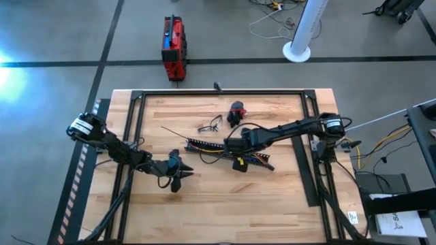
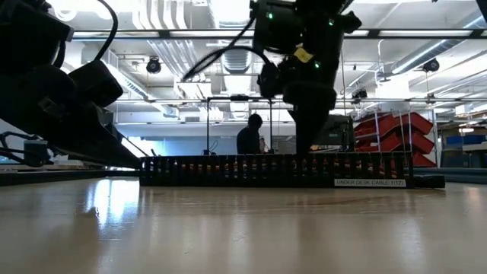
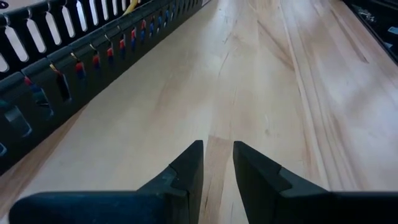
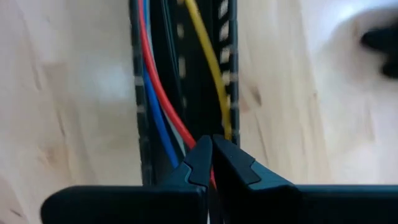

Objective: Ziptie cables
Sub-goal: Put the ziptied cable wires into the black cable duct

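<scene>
The cables, red, blue, yellow and white wires, lie along the inside of a long black slotted duct at mid-table. My right gripper stands over the duct's middle, shut above the wires. The ziptie, a thin black strip, sticks up in the air from the duct's left end. My left gripper is open and low over bare wood on the near side of the duct, touching nothing. The wires show through the duct's slots. My right gripper comes from above, pointing down into the duct. Its fingertips are shut above the red wire, which runs beneath them. The fingers hang over the wire. The wire stays down in the duct with the blue and yellow ones beside it.
A pair of dark-framed glasses and a red-and-black lump lie toward the far edge. A black frame borders the wooden top. In the low view the duct stands across the middle, and a person is far behind.
</scene>
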Tool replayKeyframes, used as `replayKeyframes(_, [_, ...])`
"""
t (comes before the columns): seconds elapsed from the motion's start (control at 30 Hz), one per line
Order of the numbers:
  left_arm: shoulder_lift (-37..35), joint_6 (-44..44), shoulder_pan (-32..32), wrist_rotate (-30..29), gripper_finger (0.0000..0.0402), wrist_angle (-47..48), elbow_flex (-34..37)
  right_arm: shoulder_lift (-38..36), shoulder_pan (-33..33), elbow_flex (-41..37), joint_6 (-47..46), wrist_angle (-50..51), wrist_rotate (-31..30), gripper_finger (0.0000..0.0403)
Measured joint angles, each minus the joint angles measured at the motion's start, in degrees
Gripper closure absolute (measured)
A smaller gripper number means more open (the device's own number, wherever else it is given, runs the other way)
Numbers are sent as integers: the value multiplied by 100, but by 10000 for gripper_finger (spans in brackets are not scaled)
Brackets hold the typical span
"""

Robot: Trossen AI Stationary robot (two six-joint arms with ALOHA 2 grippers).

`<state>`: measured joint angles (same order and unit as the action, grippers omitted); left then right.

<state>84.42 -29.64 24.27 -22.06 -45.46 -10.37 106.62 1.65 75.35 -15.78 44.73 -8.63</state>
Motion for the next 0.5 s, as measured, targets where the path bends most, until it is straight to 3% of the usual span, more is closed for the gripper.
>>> replayKeyframes(0.23, [-66,523,0,7,329,-216,0,4,5,-144,-119,-98,-37,401])
replayKeyframes(0.4, [-552,1275,-10,-3,336,-325,-21,4,7,-22,23,-31,-37,401])
replayKeyframes(0.5, [-925,1520,-29,-399,341,-345,-85,-72,7,276,192,387,-126,401])
